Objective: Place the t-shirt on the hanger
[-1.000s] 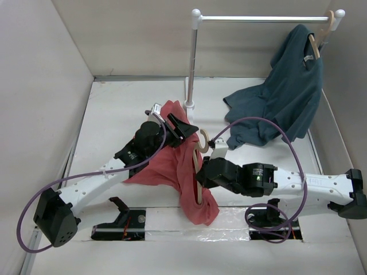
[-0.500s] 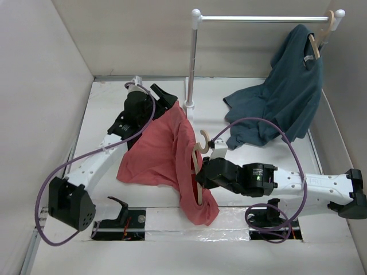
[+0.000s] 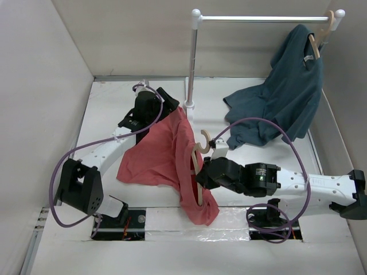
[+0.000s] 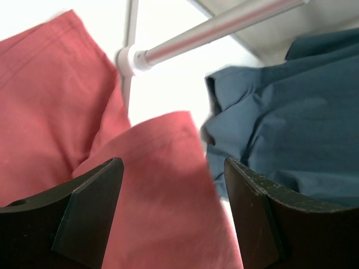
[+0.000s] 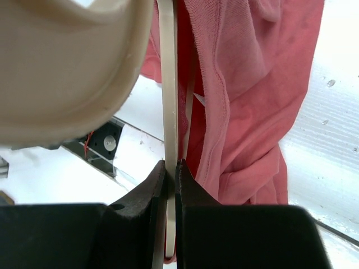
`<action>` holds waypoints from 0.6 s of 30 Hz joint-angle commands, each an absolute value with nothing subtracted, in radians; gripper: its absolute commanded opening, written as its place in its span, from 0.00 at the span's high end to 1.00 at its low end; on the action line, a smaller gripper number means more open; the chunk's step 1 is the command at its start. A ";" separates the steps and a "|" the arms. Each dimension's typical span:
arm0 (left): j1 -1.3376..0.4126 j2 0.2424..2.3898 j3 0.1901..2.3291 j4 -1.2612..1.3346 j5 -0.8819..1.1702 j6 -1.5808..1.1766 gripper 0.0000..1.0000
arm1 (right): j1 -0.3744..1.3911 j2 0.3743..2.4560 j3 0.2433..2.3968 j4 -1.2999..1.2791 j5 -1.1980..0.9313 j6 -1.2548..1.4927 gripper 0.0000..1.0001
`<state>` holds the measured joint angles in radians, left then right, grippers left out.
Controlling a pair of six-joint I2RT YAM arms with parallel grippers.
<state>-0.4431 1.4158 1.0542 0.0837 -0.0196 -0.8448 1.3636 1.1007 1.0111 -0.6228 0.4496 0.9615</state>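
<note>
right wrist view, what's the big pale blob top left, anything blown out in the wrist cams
Right wrist view: the blob looks like the hook of the hanger, too close to focus; the t-shirt is sharp, the table at right nearly white. Left wrist view: the background around the rail is blown out, and the left gripper reads as dark silhouettes.

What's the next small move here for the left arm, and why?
Probably close the left hand on the t-shirt cloth between its spread fingers: the right hand clamps the hanger and the shirt hangs bunched beside it, so a firm hold seems needed to pull it over.
</note>
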 commanded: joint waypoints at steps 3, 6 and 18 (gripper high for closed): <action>-0.440 1.439 1.057 0.250 -0.023 -0.916 0.32 | 1.374 1.066 1.011 -0.560 0.440 0.943 1.00; -0.440 1.451 1.049 0.273 -0.041 -0.949 0.32 | 1.374 1.054 1.008 -0.555 0.446 0.940 1.00; -0.440 1.505 1.091 0.314 -0.015 -0.968 1.00 | 1.374 1.023 1.006 -0.575 0.483 0.948 1.00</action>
